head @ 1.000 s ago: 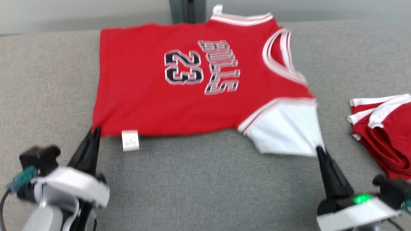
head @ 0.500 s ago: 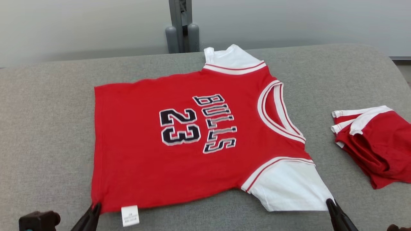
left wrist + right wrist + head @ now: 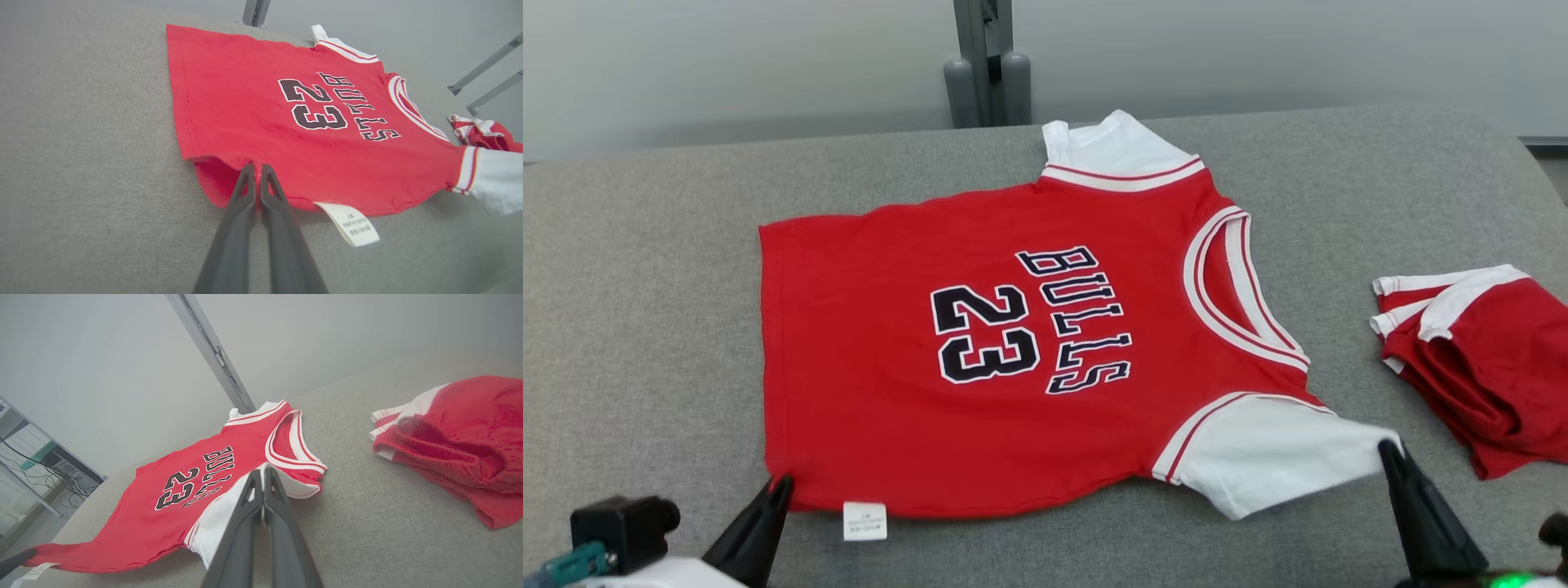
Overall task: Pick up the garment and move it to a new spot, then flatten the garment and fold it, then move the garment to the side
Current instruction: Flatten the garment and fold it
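Nearest, the left pincer [image 3: 257, 165] is clamped on the hem corner of the red short-sleeved jersey [image 3: 980, 327] with white sleeves. The right pincer [image 3: 263, 467] is clamped on the near white sleeve's edge. The jersey lies spread, print up, midway across the grey fabric-covered surface [image 3: 645, 327], with its white care label [image 3: 864, 520] at the near edge. A folded red-and-white garment [image 3: 1478, 359] lies apart at right. A grey metal post [image 3: 987, 73] stands beyond.

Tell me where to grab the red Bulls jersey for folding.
Take the near long edge, low from the robot's side: the hem corner by the white label and the tip of the near white sleeve. The jersey lies flat, hem left, collar right, so that edge faces the left tool and right tool, shut there.
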Tool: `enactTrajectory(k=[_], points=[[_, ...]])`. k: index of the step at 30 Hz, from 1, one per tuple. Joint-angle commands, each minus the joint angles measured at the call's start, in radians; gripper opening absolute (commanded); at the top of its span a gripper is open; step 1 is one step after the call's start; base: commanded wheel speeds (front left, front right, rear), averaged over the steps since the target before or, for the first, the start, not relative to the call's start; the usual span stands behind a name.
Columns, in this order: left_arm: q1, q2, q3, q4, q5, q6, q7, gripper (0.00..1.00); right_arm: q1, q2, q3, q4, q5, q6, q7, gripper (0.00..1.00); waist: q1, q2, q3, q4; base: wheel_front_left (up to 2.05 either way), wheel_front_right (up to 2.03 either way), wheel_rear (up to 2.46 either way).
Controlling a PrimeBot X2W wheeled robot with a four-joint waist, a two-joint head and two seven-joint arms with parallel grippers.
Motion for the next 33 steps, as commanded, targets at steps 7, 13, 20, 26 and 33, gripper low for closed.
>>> enactTrajectory(k=[7,13,20,26,33], points=[[-0.174,-0.014,-0.015,0.075,0.001,-0.033,-0.01,0.0,-0.224,-0.004,0.025,0.077,-0.04,0.001,-0.007,0.0,0.0,-0.0001,0.079,0.021,0.0,0.0,0.0],[-0.293,-0.028,-0.017,0.147,0.012,-0.044,-0.025,0.0,-0.41,-0.046,0.072,0.183,-0.05,0.001,-0.014,0.0,0.0,-0.0001,0.139,0.044,0.0,0.0,0.0],[-0.354,-0.046,-0.015,0.204,-0.002,-0.052,-0.042,0.0,-0.576,-0.093,0.113,0.325,-0.029,0.001,-0.04,0.0,0.0,-0.0001,0.187,0.066,0.0,0.0,0.0],[-0.394,-0.056,-0.033,0.256,-0.008,-0.07,-0.046,0.0,-0.692,-0.121,0.145,0.438,-0.002,0.001,-0.055,0.0,0.0,-0.0001,0.209,0.081,0.0,0.0,0.0],[-0.421,-0.07,-0.045,0.302,-0.009,-0.079,-0.053,0.0,-0.779,-0.127,0.169,0.548,0.039,0.001,-0.06,0.0,0.0,-0.0001,0.221,0.089,0.0,0.0,0.0]])
